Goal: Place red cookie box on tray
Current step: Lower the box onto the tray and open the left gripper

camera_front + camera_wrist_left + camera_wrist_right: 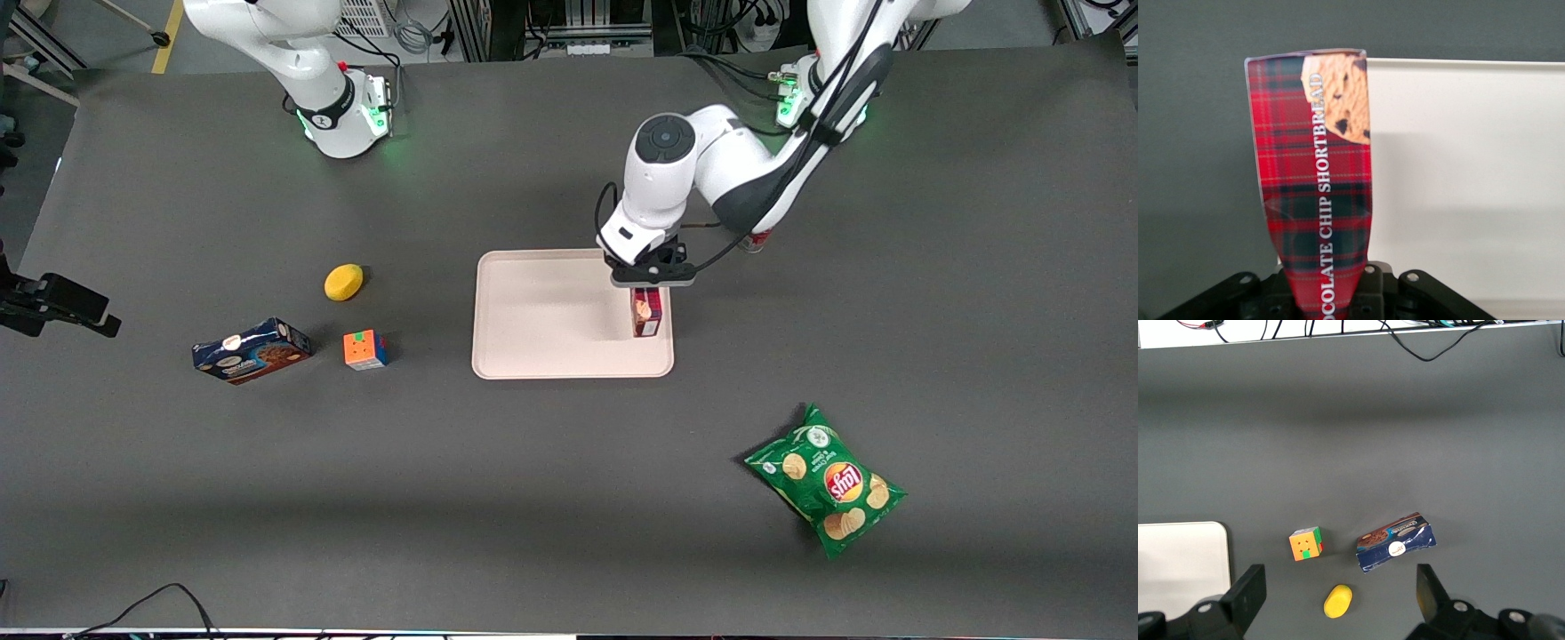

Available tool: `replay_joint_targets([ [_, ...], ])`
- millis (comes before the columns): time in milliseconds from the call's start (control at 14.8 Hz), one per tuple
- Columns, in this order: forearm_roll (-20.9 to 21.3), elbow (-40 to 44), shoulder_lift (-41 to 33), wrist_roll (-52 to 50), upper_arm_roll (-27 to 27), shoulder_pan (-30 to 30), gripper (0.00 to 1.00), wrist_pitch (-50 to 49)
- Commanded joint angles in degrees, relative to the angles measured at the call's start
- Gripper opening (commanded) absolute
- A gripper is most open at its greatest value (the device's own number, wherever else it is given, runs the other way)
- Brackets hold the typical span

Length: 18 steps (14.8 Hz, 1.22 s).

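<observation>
The red cookie box (646,313) is a slim dark-red plaid carton held upright in my left gripper (649,283). It hangs over the pale pink tray (551,320), at the tray's edge nearest the working arm; I cannot tell whether its lower end touches the tray. In the left wrist view the box (1315,187) runs out from between the jaws, with "CHOCOLATE CHIP SHORTBREAD" lettering and a cookie picture at its free end. My gripper (1328,300) is shut on the box. The tray (1465,180) lies beside the box in that view.
Toward the parked arm's end lie a blue cookie box (252,350), a colour cube (365,349) and a yellow lemon-like object (343,282). A green chip bag (827,480) lies nearer the front camera, toward the working arm's end. A red bottle (756,240) is partly hidden under the arm.
</observation>
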Motion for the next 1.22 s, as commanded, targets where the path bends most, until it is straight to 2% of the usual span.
replay_joint_targets([
  [0, 10.26, 2.36, 6.85, -8.71, 0.18, -0.29, 0.11, 1.70],
  [203, 13.42, 3.25, 10.02, -10.75, 0.27, -0.29, 0.12, 1.61],
  [407, 14.23, 5.00, 12.39, -10.76, 0.35, -0.29, 0.12, 1.61],
  [678, 17.83, 6.15, 14.07, -10.85, 1.67, -0.38, 0.12, 1.70],
  [881, 18.01, 8.78, 16.52, -10.85, 2.02, -0.38, 0.12, 1.61],
  [1017, 19.06, 8.79, 17.06, -10.85, 2.02, -0.38, 0.16, 1.61],
  [1085, 19.07, 8.78, 17.06, -10.85, 2.02, -0.38, 0.32, 1.52],
  [1153, 18.98, 8.87, 17.15, -10.85, 2.02, -0.38, 0.91, 1.61],
])
